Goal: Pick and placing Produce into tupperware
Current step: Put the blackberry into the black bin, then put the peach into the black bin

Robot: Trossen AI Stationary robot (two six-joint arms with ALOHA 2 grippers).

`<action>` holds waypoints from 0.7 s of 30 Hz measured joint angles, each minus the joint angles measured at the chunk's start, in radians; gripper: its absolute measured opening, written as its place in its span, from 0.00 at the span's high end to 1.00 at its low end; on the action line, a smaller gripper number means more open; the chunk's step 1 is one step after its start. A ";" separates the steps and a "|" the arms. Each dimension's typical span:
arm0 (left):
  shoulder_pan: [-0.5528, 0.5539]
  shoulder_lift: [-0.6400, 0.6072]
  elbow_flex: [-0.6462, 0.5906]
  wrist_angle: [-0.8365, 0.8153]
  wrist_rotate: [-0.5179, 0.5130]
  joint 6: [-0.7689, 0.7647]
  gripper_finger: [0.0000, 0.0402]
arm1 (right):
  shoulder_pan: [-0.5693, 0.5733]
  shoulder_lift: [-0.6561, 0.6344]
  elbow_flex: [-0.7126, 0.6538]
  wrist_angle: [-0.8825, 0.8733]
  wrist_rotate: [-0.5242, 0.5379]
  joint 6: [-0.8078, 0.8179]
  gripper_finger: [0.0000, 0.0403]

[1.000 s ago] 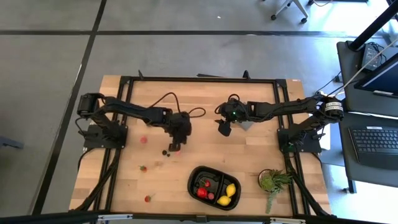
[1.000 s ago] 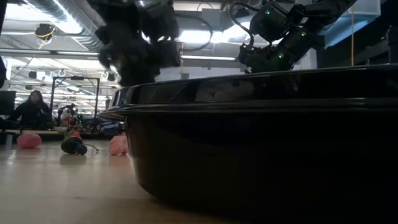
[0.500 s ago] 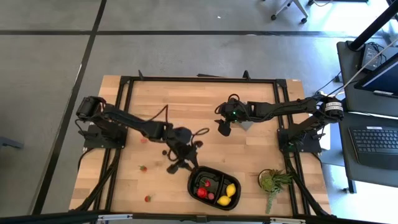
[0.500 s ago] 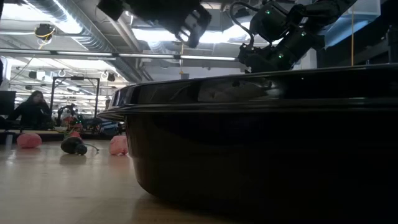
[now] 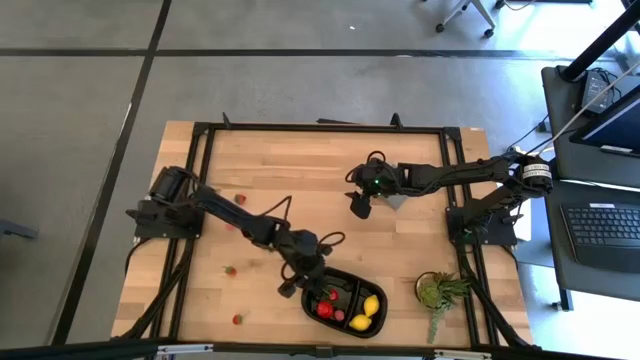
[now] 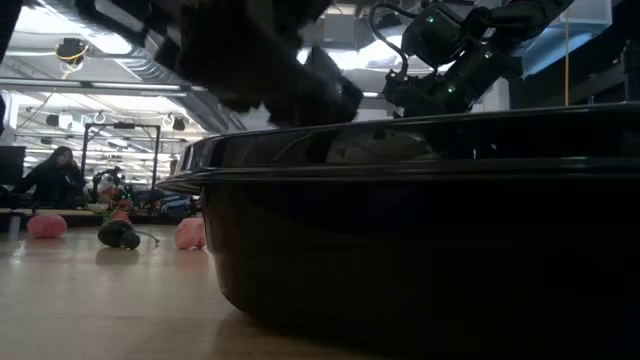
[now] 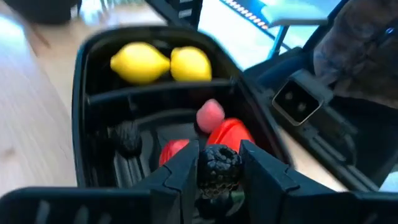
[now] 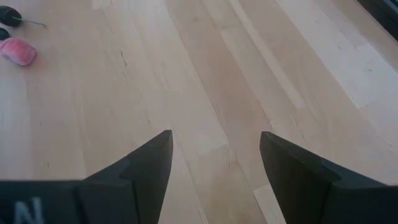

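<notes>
The black compartmented tray (image 5: 345, 300) sits near the table's near edge and fills the low view (image 6: 420, 240). It holds two yellow lemons (image 7: 140, 62), red pieces (image 7: 230, 134), a pink piece (image 7: 210, 114) and a dark berry (image 7: 127, 137). My left gripper (image 5: 305, 280) hangs over the tray's left end, shut on a dark blackberry (image 7: 219, 168). My right gripper (image 5: 360, 205) hovers open (image 8: 214, 168) over bare wood at mid-table. Loose red pieces (image 5: 230, 270) lie on the table left of the tray. My left gripper pinches the blackberry (image 7: 219, 167) between its two fingers (image 7: 180, 171), one on each side of the berry. The berry is lifted clear and hangs above the tray's compartment of red pieces.
A grey block (image 5: 395, 200) lies beside my right gripper. A green potted plant (image 5: 440, 292) stands right of the tray. A pink piece (image 8: 17, 51) and a dark berry (image 8: 9, 15) lie on the wood. A person (image 6: 50, 175) sits far behind the table.
My left gripper has travelled from mid-table toward the near edge and to the right, carrying the blackberry, and now hangs over the tray's left end. My right arm has kept still.
</notes>
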 joint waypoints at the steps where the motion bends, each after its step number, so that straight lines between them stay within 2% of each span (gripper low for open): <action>1: 0.000 0.008 0.000 -0.001 -0.001 0.000 0.72 | 0.002 0.000 0.000 0.000 0.000 0.000 0.40; 12: 0.007 0.013 0.000 -0.015 -0.001 -0.051 0.64 | 0.002 0.000 0.000 0.000 0.000 -0.001 0.40; 17: 0.025 -0.076 0.000 -0.176 -0.030 -0.046 0.62 | 0.001 0.000 0.000 0.000 0.000 -0.003 0.40; 21: 0.046 -0.203 0.000 -0.389 -0.135 -0.041 0.61 | 0.001 0.000 0.000 0.000 0.000 -0.006 0.40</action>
